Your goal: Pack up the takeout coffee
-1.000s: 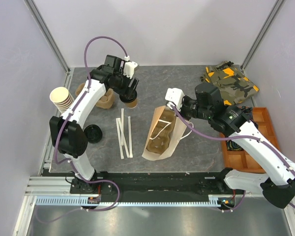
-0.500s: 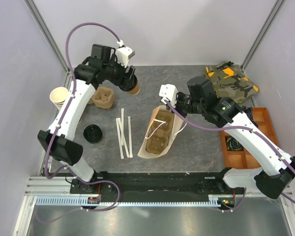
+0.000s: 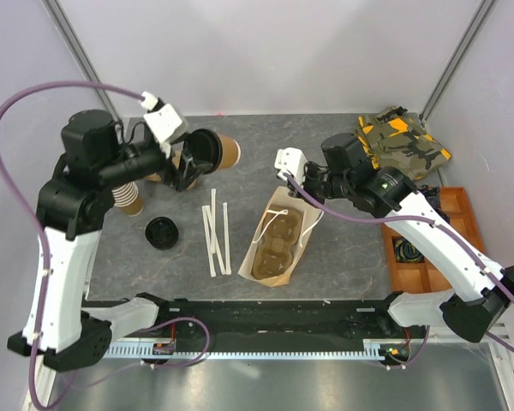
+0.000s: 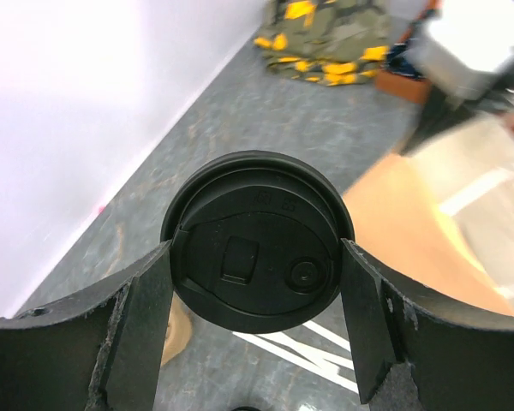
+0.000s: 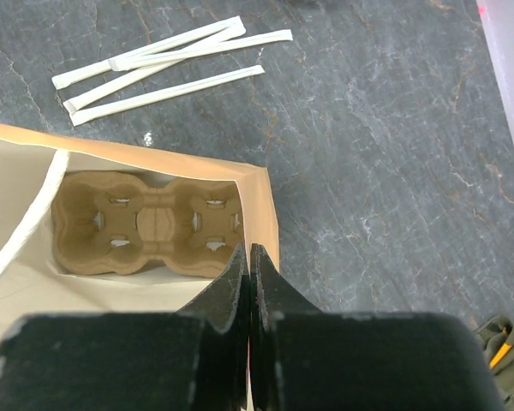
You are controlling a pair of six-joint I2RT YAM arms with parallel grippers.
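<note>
The takeout coffee [image 3: 226, 151], a brown paper cup with a black lid [image 4: 255, 240], hangs tilted on its side above the back left of the table. My left gripper [image 3: 199, 163] is shut on it. In the left wrist view the lid faces the camera and the fingers [image 4: 146, 300] press on both its sides. The paper bag [image 3: 301, 233] lies open at the centre with a cardboard cup carrier [image 5: 146, 224] inside. My right gripper [image 5: 250, 253] is shut on the bag's rim [image 5: 265, 205], and in the top view this gripper [image 3: 294, 187] is at the bag's far end.
Four wrapped straws [image 3: 216, 231] lie left of the bag, and a loose black lid [image 3: 162, 231] lies further left. A stack of brown cups [image 3: 128, 199] stands behind my left arm. A camouflage cloth [image 3: 401, 141] is at the back right, and an orange tray [image 3: 428, 248] is at the right edge.
My left arm has risen and swung left, lifting the coffee and tipping it sideways. My right gripper has barely moved, and the bag looks much as before.
</note>
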